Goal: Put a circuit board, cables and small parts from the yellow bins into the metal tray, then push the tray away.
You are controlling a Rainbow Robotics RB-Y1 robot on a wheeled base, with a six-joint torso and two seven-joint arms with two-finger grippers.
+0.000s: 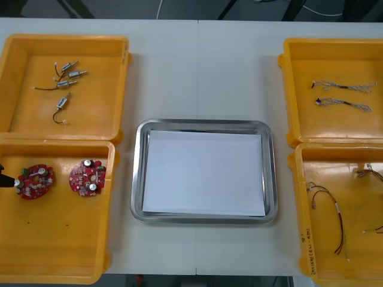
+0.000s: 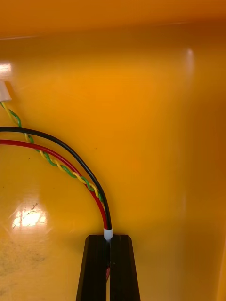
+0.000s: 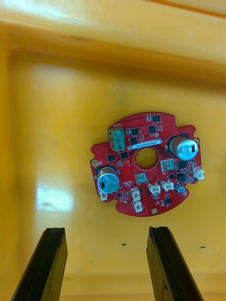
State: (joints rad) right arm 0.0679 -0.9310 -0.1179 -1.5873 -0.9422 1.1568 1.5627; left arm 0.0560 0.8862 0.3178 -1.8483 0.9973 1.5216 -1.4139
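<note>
Two boards (image 1: 36, 181) lie in the near left bin (image 1: 54, 251) — left jaws spread, poised just short of one. Right jaws pinch a black-and-red cable (image 2: 96, 190) by its white band inside another bin (image 2: 165, 117); the tray (image 1: 139, 173) sits centred on the bench (image 1: 203, 72).

Front camera looks steeply down on the table (image 1: 197, 72); wrist cameras face yellow bins (image 3: 52, 141) close up.

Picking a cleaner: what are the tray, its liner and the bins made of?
Metal tray: mirror-bright rim, likely steel. Liner: flat matte white sheet, probably paper. Yellow bins: glossy moulded walls, likely plastic. Left pincer open by a circuit board in one; right pincer shut on a black-and-red cable in another.
</note>
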